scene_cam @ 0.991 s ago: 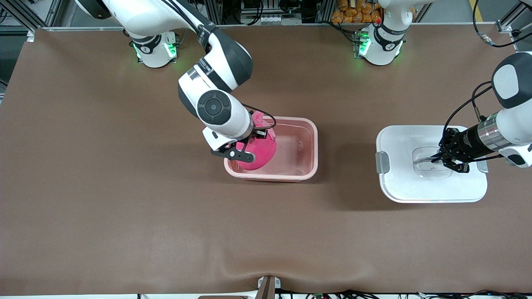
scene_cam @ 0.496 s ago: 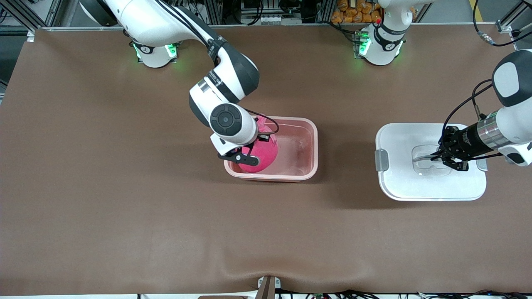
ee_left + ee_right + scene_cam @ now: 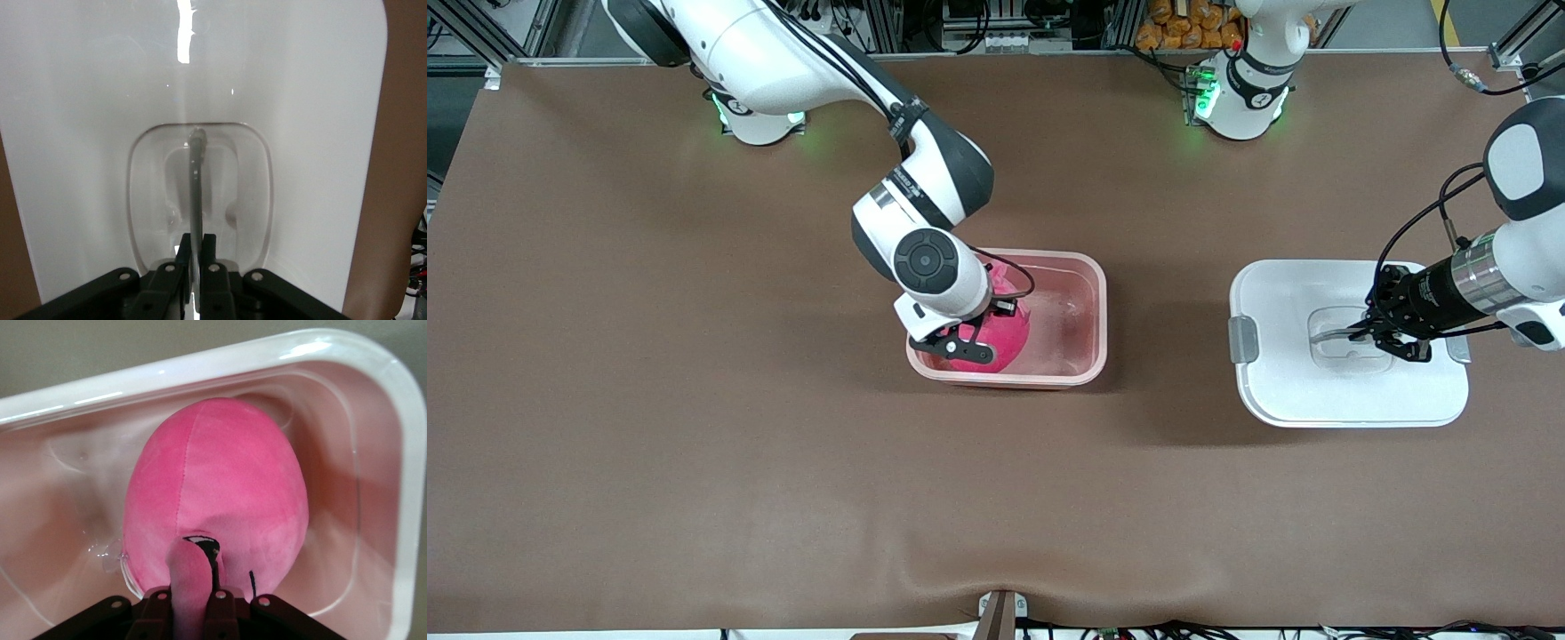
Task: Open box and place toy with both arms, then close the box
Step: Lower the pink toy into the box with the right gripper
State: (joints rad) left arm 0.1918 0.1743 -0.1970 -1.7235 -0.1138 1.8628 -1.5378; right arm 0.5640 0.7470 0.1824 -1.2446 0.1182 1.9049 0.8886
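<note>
Right gripper (image 3: 960, 342) clamped on the toy (image 3: 996, 333), low inside the open box (image 3: 1089, 293); risk of the plush ear snagging on release; left gripper (image 3: 1392, 342) pinched on the lid (image 3: 1280, 391) handle (image 3: 196, 175), toward the left arm's end; thin grip, could slip or tilt during closing.

Pink toy (image 3: 217, 493) inside box (image 3: 373, 407); right gripper (image 3: 190, 603) pinching its ear

Brown table mat (image 3: 694, 427) smooth at its nearest edge, orange packets (image 3: 1183, 22) heaped past the table's top edge, aluminium framing (image 3: 925, 22), black cables (image 3: 1476, 84).
</note>
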